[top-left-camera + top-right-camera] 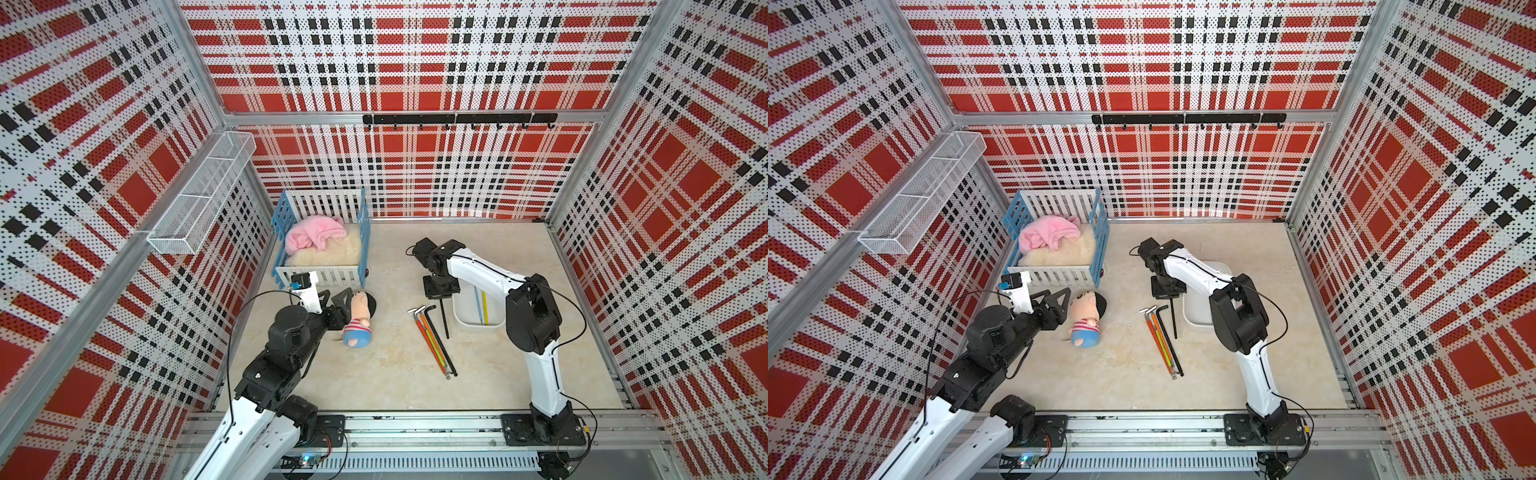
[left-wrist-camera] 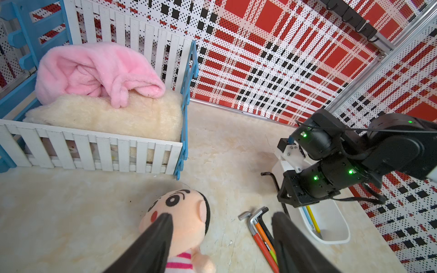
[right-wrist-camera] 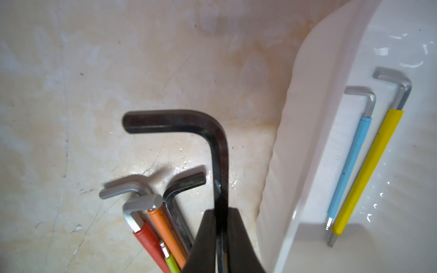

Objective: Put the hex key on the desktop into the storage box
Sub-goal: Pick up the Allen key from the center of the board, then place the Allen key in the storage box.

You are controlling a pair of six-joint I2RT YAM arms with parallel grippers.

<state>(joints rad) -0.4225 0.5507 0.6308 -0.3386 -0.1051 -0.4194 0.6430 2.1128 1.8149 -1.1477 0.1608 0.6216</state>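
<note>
Right gripper [image 3: 221, 212] is clamped on the long shaft of a black hex key [image 3: 212, 132], a plain dark steel L with a rounded bend. We see it outside the storage box [image 3: 295, 118], just left of the box's left wall and over the desktop [image 1: 395, 386]. We can't tell if its lower tip touches the top.

The box is a smooth white glossy plastic tub with rounded corners. Inside lie a blue-sleeved key [image 3: 350, 165] and a yellow-sleeved key [image 3: 369, 170], side by side, their silver bends at the far end.

Left of the held key, a bundle of loose keys [image 1: 434, 340] lies flat on the beige marbled top: red sleeve [image 3: 149, 241], orange sleeve [image 3: 165, 227], green sleeve [image 3: 171, 263], one bare black [image 3: 179, 186].

Left gripper [image 2: 221, 214] has its dark tapered fingers spread with nothing between them, just beside the head of a plush doll [image 1: 359, 318] in a striped shirt. Beyond it at far left stands a slatted blue-and-white crib [image 1: 320, 232] with a fluffy pink blanket [image 2: 94, 71] on cream fleece.
</note>
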